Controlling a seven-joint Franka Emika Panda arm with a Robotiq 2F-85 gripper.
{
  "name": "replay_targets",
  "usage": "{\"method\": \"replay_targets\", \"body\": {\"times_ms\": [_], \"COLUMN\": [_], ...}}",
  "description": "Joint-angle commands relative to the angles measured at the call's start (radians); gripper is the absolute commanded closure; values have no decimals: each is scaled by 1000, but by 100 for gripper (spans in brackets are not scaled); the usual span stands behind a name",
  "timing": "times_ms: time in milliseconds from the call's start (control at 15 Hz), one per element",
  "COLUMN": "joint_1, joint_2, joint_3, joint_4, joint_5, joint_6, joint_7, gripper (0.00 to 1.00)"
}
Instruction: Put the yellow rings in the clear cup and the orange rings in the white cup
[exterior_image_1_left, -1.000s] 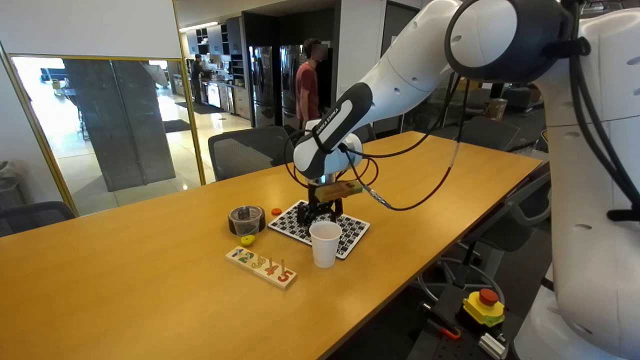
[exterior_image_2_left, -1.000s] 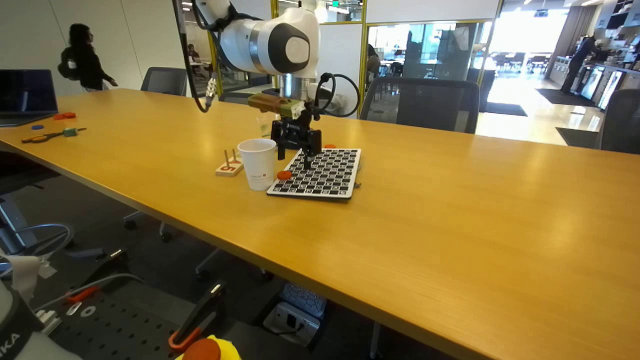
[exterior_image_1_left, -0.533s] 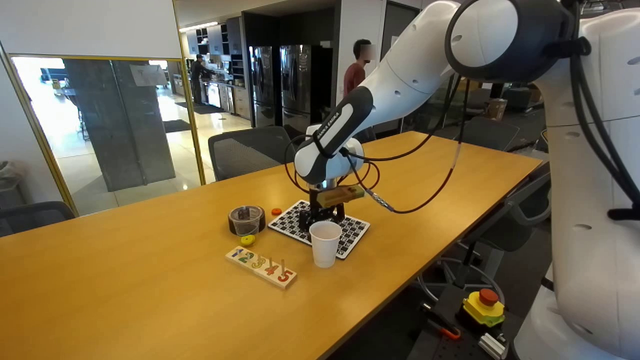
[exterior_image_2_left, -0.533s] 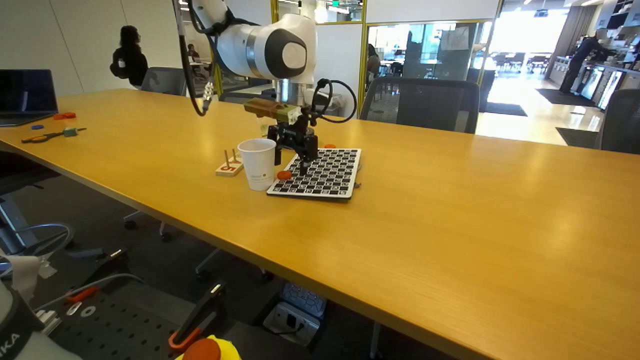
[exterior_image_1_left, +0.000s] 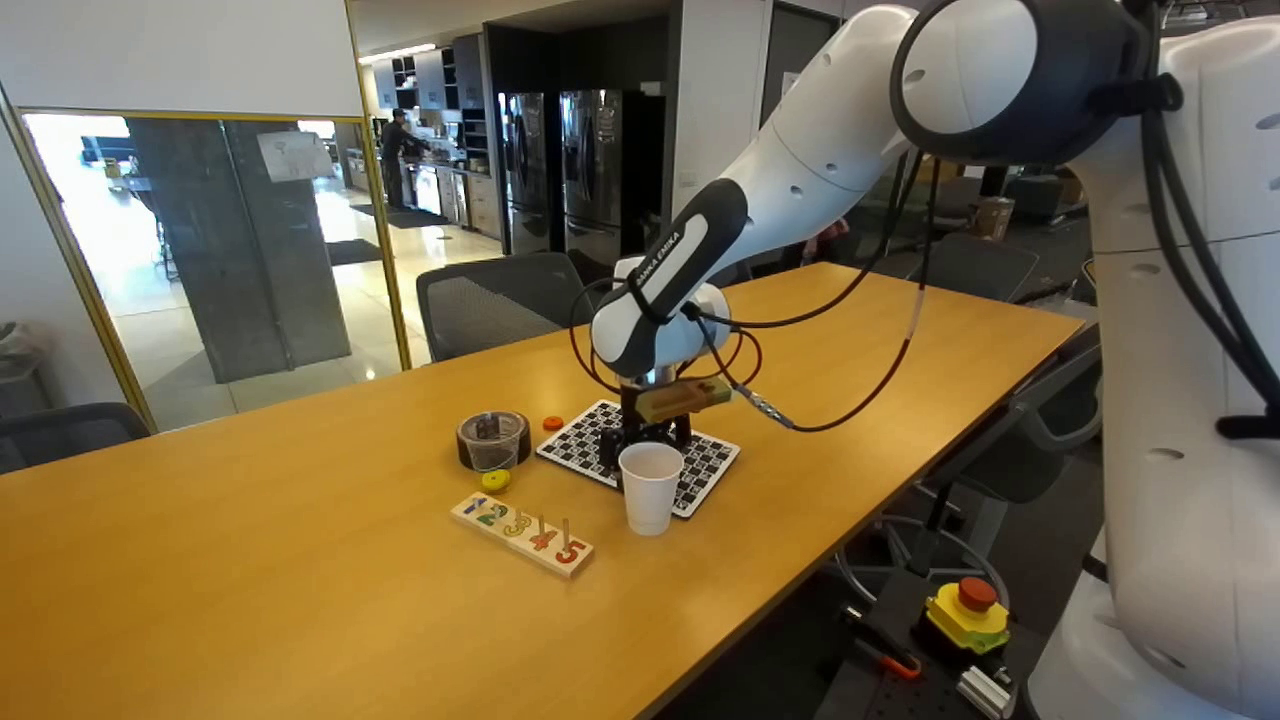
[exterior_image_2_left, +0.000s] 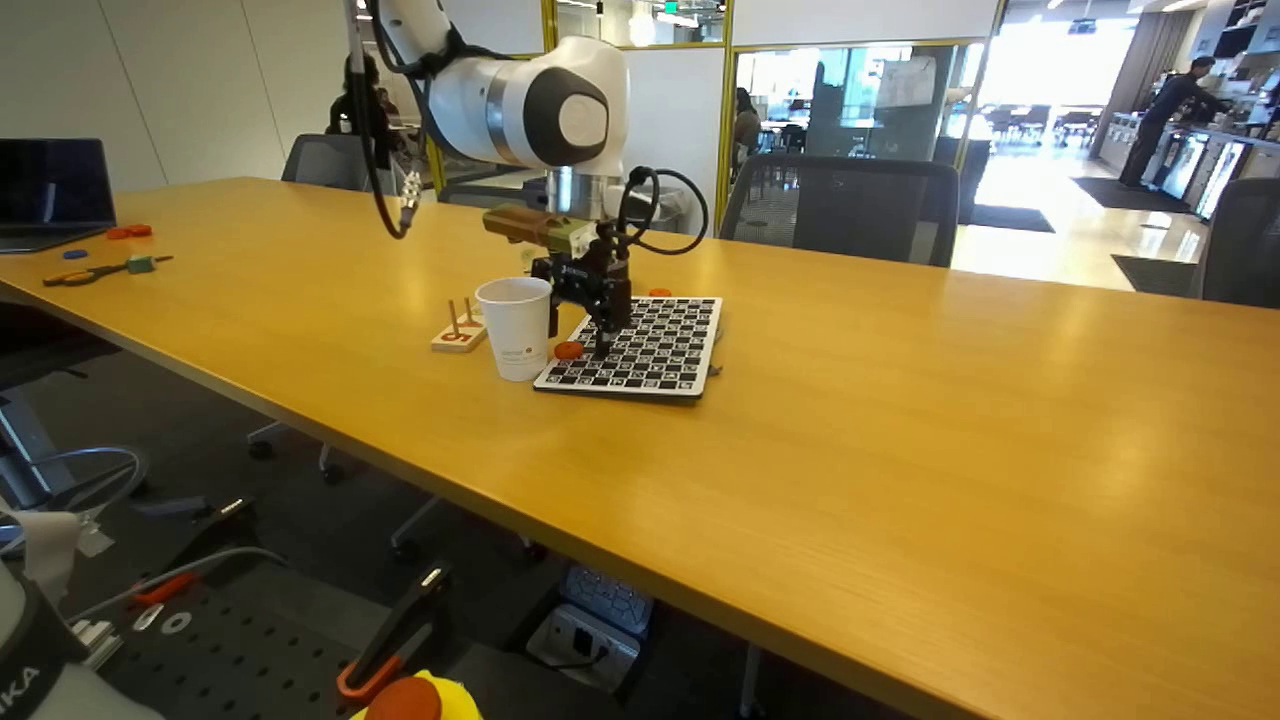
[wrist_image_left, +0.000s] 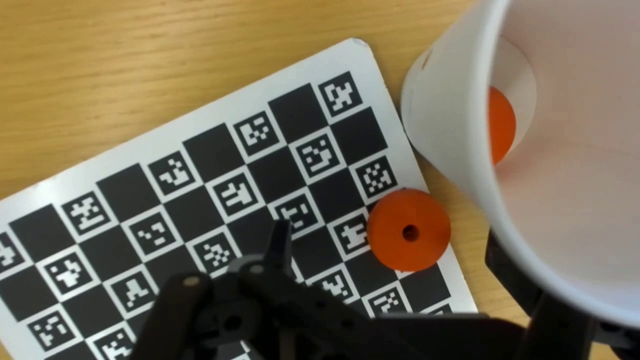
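My gripper (wrist_image_left: 392, 245) is open low over the checkered board, its fingers on either side of an orange ring (wrist_image_left: 407, 257) that lies flat near the board's corner. Nothing is held. Close beside that ring stands the white cup (exterior_image_2_left: 518, 335), upright; its rim hides part of one finger in the wrist view. Inside the cup another orange ring (wrist_image_left: 500, 122) shows at the bottom. A further orange ring (exterior_image_1_left: 552, 424) lies on the table by the board's far corner. The clear cup (exterior_image_1_left: 490, 454) stands at a dark round roll, with a yellow ring (exterior_image_1_left: 495, 481) in front.
The checkered board (exterior_image_2_left: 690, 375) lies flat under the gripper. A wooden number strip with pegs (exterior_image_1_left: 520, 535) sits near both cups. A laptop (exterior_image_2_left: 52, 190), pliers (exterior_image_2_left: 90, 274) and small red pieces (exterior_image_2_left: 128, 231) are farther along the table. Chairs line the far edge.
My gripper has come down and shifted toward the white cup and the orange ring beside it, staying open. The cups and rings have not moved. People in the background have walked on.
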Motion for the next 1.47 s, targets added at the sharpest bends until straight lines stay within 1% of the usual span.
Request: {"method": "replay_targets", "body": {"times_ms": [0, 667, 733, 800, 1133, 1267, 1400], "joint_1": [10, 11, 13, 15, 29, 32, 33], "joint_2": [-28, -36, -36, -36, -48, -54, -73], "joint_3": [-2, -3, -5, -7, -25, -25, -30], "joint_4": [-46, -73, -73, -73, -77, -78, -79], "joint_5": [-5, -3, -6, -10, -55, -56, -58], "joint_6": [60, 104, 102, 100, 91, 90, 82], "joint_7": [30, 52, 58, 62, 110, 121, 145], "gripper": [0, 0, 25, 26, 66, 79, 83]}}
